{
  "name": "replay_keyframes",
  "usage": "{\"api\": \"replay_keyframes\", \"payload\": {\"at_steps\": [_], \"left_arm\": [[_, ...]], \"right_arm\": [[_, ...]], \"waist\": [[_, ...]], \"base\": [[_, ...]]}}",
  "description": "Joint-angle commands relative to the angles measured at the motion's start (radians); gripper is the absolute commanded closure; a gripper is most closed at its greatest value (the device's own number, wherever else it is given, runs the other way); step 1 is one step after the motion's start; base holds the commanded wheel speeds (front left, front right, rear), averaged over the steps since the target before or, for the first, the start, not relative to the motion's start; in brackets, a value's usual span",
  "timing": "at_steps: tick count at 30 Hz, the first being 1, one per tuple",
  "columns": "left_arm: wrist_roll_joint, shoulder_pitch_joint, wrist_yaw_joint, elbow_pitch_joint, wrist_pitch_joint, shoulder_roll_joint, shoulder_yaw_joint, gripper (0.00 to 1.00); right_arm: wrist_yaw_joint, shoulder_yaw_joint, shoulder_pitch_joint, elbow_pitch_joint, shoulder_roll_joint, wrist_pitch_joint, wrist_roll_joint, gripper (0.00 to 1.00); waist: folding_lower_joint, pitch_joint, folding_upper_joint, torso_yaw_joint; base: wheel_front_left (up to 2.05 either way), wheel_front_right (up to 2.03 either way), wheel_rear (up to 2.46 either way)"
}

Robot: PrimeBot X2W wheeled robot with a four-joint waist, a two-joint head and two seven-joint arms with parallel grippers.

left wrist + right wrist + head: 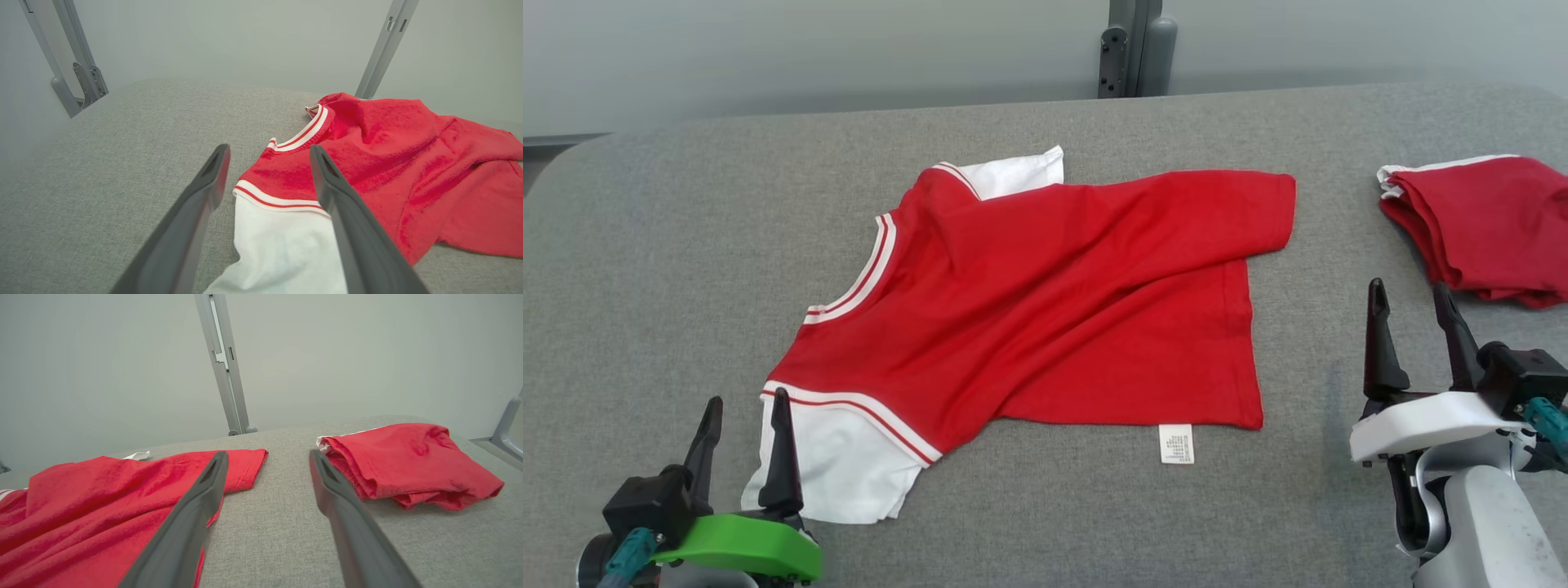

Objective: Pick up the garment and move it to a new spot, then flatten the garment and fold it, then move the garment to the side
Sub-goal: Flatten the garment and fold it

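Grey fabric-covered worktop, plain grey wall, metal post behind the garment. It's a red tee with white sleeves lying mid-worktop, collar end toward the robot's left, hem end toward its right. It isn't flat: diagonal creases run across the body, the far hem corner sticks out past the lower layer, and the care label pokes out from the near edge. The near sleeve lies at the garment's near-left corner; the far sleeve peeks out behind the shoulder. At the near sleeve sits the left hand, fingers spread, gripping nothing. In its wrist view the sleeve lies between the fingers; can't tell if a tip touches cloth. Just off the garment's hem side is the right hand, also spread and empty, over bare worktop. A folded red garment sits further out on that side, well apart. It looks like the set-aside pile, so this one probably ends up there. My read: move step done, flattening in hand, one hand per end to pull the creases out.
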Motion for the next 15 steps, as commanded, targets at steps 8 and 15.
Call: {"api": "replay_keyframes", "payload": {"at_steps": [8,15], "left_arm": [[0.030,0.017,0.004,0.048,-0.026,-0.052,-0.007,0.00],[0.050,0.047,-0.013,0.064,-0.032,-0.081,-0.011,0.00]], "right_arm": [[-0.001,0.099,0.077,-0.037,-0.003,-0.003,0.020,0.00],[-0.001,0.132,0.127,-0.046,-0.003,-0.003,0.048,0.00]], "waist": [[0.0000,-0.085,0.0000,-0.016],[0.0000,-0.135,0.0000,-0.013]], "base": [[0.00,0.00,0.00],[0.00,0.00,0.00]]}}
